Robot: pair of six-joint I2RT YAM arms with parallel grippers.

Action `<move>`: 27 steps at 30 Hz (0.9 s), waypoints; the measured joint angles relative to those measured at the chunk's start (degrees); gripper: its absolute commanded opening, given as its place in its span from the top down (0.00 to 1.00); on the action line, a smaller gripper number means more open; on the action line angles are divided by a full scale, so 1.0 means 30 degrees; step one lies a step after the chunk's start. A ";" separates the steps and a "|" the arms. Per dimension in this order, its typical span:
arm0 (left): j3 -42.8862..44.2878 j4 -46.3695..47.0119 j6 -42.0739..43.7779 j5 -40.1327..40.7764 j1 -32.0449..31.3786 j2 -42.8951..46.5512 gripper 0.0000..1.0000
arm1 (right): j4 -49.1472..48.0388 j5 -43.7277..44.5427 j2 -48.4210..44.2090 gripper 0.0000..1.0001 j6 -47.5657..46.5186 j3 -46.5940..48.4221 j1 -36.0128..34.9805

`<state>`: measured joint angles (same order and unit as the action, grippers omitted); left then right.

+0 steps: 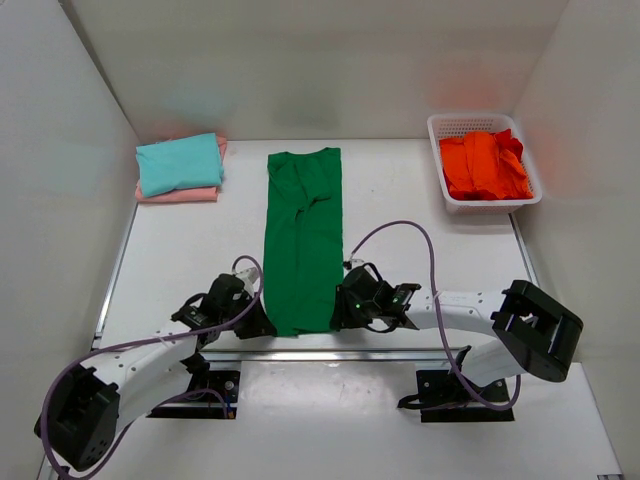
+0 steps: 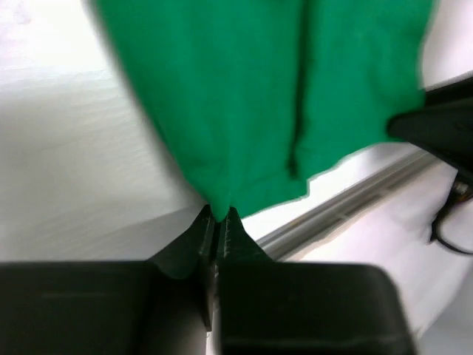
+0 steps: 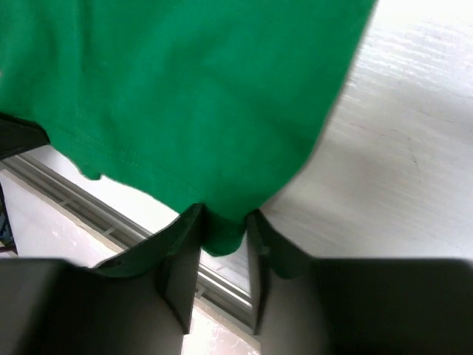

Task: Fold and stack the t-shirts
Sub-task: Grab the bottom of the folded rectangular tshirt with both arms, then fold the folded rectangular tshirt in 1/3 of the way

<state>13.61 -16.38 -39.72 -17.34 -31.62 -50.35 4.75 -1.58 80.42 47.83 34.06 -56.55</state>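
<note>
- Teal t-shirt (image 1: 180, 163), folded, lies on top of a folded pale pink t-shirt (image 1: 180, 194) at the far left of the table (image 1: 400, 200). The pink one shows only along the near edge and the right side.
- Left gripper (image 2: 218, 216) is at the near left corner of the dark green t-shirt (image 1: 303, 240). Its two fingers are pressed together and pinch the tip of this corner.
- Dark green t-shirt lies flat in the middle of the table as a long narrow strip. The collar is at the far end and the hem at the near end, just beside the metal rail (image 1: 300, 343). Some creases run through its far half.
- Right gripper (image 3: 224, 222) is at the near right corner of the same shirt. Its fingers stand a little apart, and a small bunch of the hem fills the gap between them, so they hold it.
- White basket (image 1: 437, 125) stands at the far right. An orange-red t-shirt (image 1: 485, 165) lies crumpled inside it.
</note>
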 measured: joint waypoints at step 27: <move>1.0790 -0.8597 0.3271 0.0044 0.1304 -0.7512 1.00 | 0.5887 -0.6623 -0.0423 1.00 -0.2674 0.5268 0.4401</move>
<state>45.98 -42.17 -29.91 -17.21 -27.70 -72.88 22.41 -21.45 79.15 39.81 49.87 -43.35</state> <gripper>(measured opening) 0.078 0.033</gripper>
